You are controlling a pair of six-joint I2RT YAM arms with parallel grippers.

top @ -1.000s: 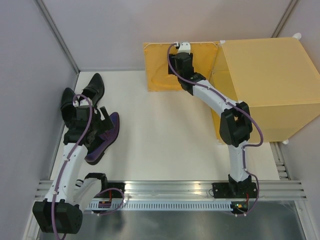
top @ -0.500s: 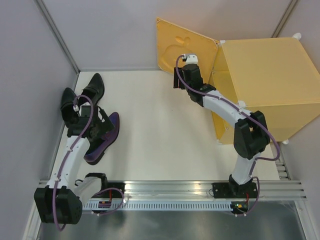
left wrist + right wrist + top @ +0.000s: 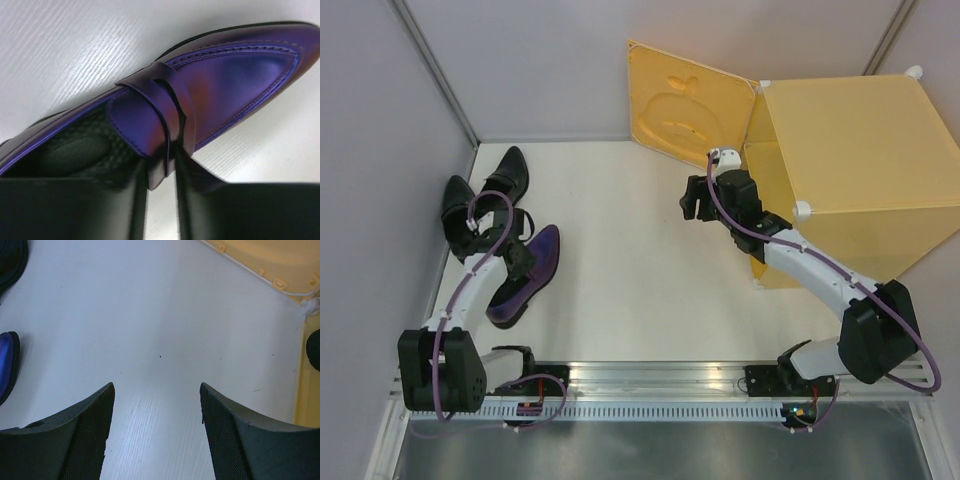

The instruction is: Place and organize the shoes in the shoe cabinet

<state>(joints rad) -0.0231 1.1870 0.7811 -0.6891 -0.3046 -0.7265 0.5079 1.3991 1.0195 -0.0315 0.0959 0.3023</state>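
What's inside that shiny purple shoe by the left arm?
A dark, textured lining shows inside the purple shoe. The middle is partly hidden behind the left gripper, whose fingers close on the shoe's strap.

At the upper right of the frame, the shoe cabinet (image 3: 860, 150) on the table (image 3: 620, 260), with its door (image 3: 685, 105) swung out to the left. Well apart, along the left edge, the upper shoes (image 3: 507, 172) side by side, and the lower shoe (image 3: 535, 275) just below and to the right.
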